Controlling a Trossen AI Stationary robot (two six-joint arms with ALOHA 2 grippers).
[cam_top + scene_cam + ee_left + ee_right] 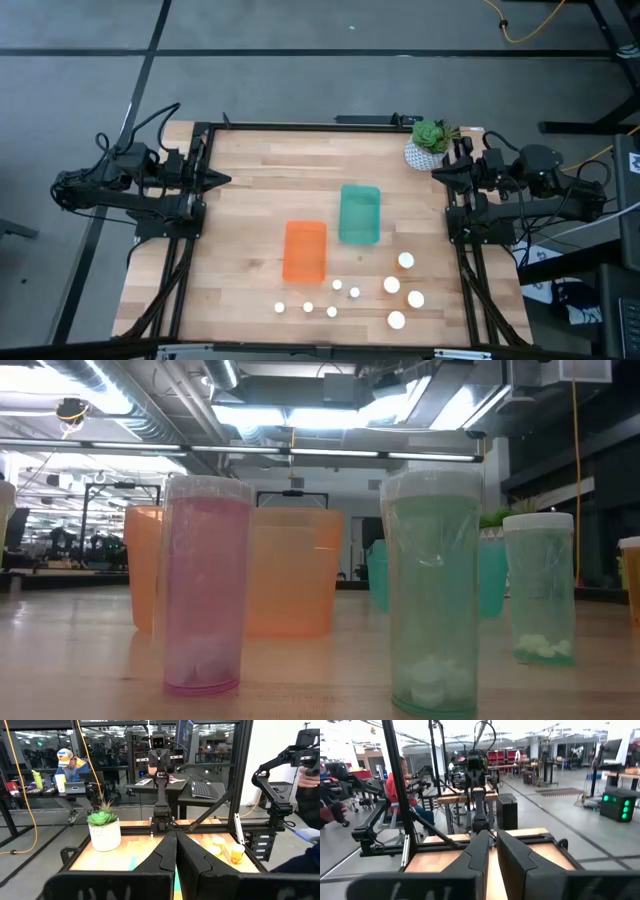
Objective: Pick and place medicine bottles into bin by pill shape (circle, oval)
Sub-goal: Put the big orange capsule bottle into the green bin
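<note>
Several white-capped medicine bottles stand upright on their bases at the table's near right: larger ones around (403,290), smaller ones around (320,303). In the low view a pink bottle (205,585) and green bottles (432,595) stand close to the camera. An orange bin (304,250) and a teal bin (359,213) stand mid-table. My left gripper (222,181) is shut and empty at the far left. My right gripper (437,173) is slightly open and empty at the far right. Both are well away from the bottles.
A white pot with a green plant (425,150) stands at the far right corner, just beside my right gripper. Black frame rails (190,250) run along the table's left and right edges. People sit at desks in the room beyond the table.
</note>
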